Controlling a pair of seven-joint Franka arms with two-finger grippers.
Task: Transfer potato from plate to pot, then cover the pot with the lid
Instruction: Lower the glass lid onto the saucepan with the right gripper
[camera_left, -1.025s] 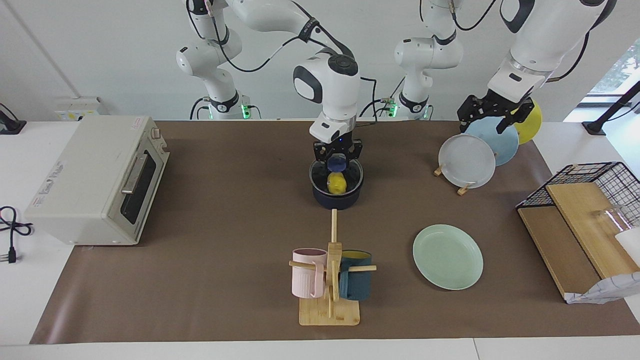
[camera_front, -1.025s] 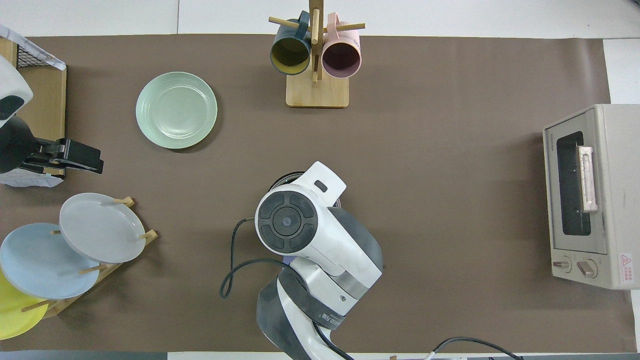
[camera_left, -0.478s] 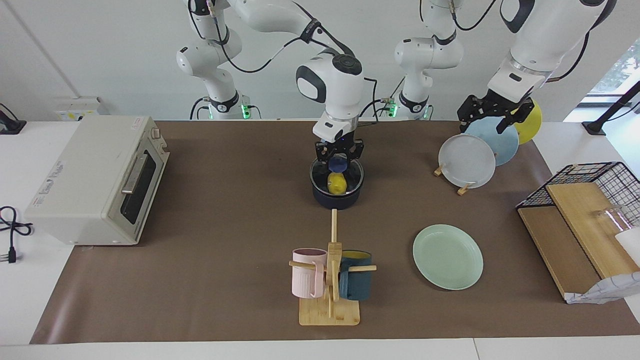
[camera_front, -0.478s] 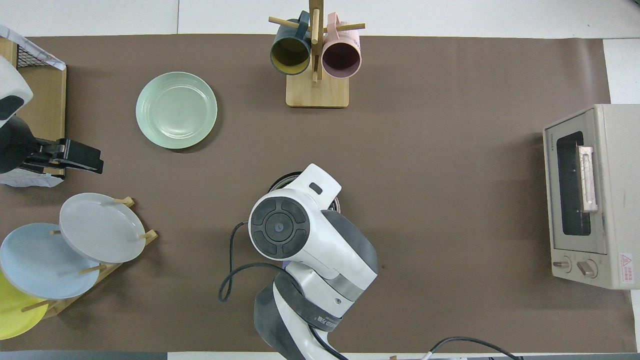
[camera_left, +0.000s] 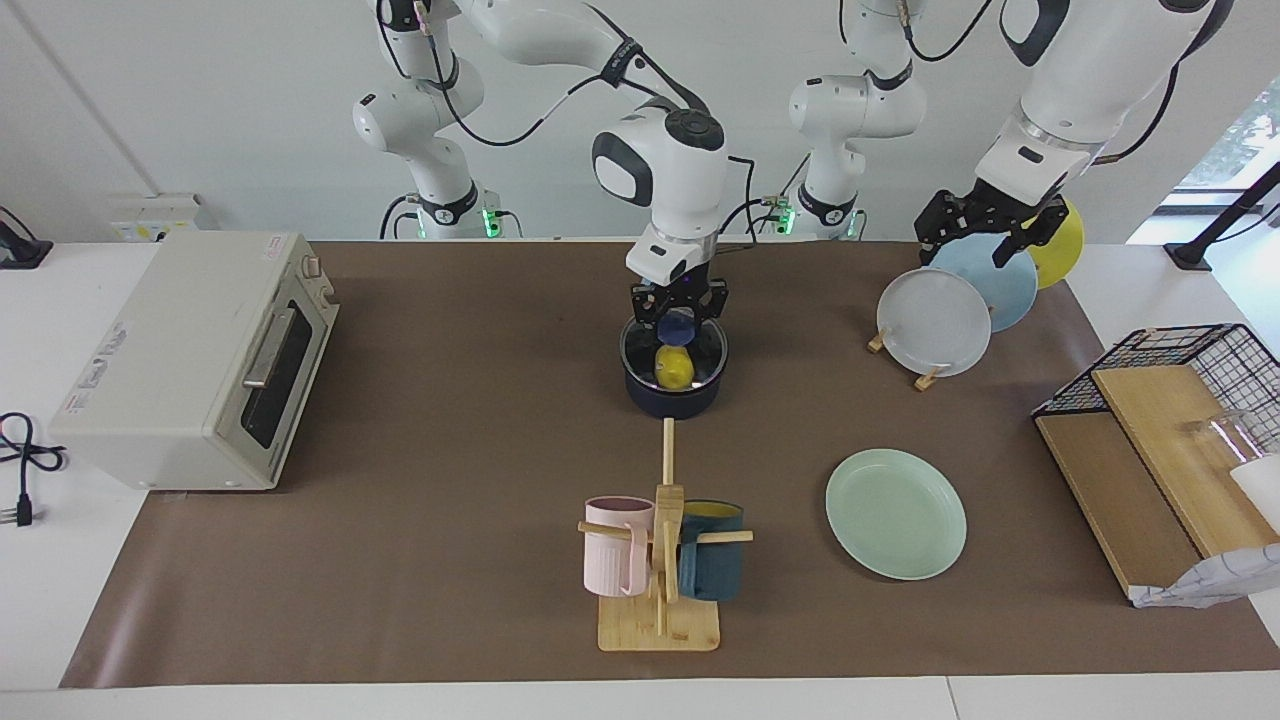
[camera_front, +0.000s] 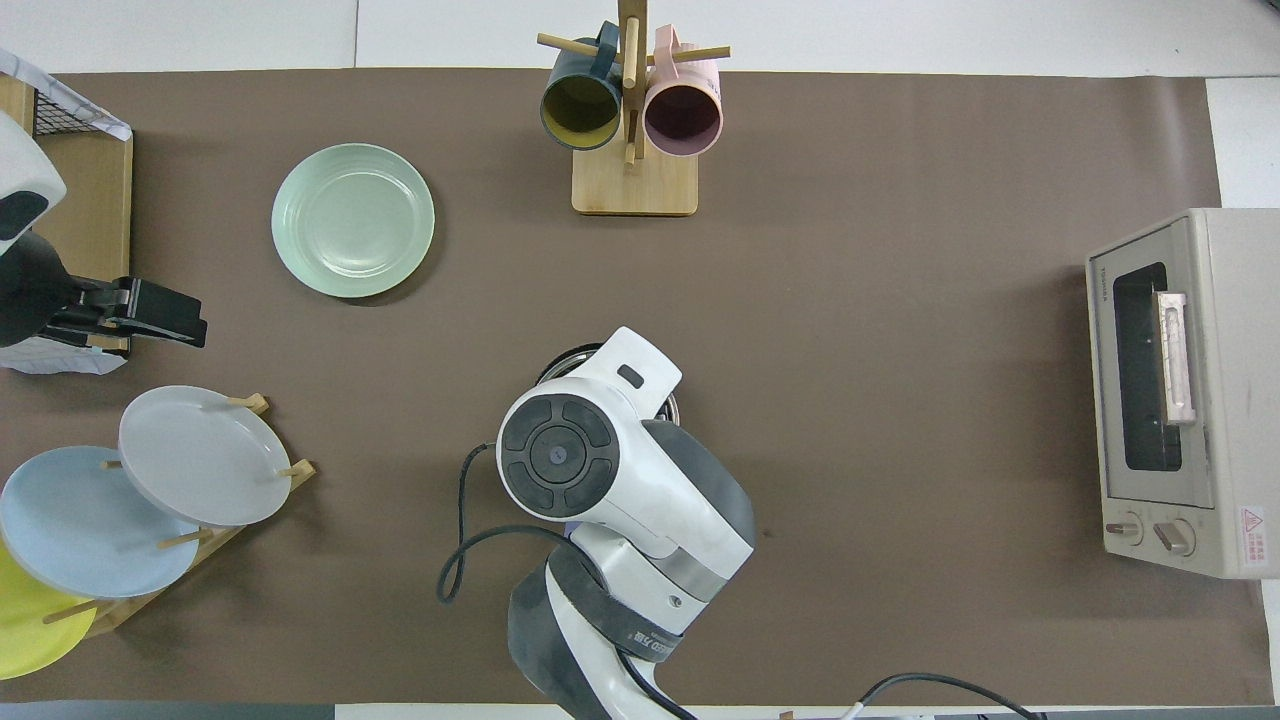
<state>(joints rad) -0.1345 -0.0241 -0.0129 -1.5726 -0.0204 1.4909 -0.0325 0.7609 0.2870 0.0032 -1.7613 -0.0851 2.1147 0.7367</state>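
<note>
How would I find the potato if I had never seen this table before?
Start at the mug tree on its wooden base, farthest from the robots. Nearer to the robots stands a dark blue pot under the right gripper. Through its clear glass lid shows the potato: small, lumpy, bright yellow, the only thing inside, unlike the flat yellow plate in the rack.

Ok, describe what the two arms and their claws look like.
Both arms are glossy white with rounded segments, dark grey joint caps and black cables looped along them. The right claw and the left claw are black two-finger units. Green lights glow at both bases.
</note>
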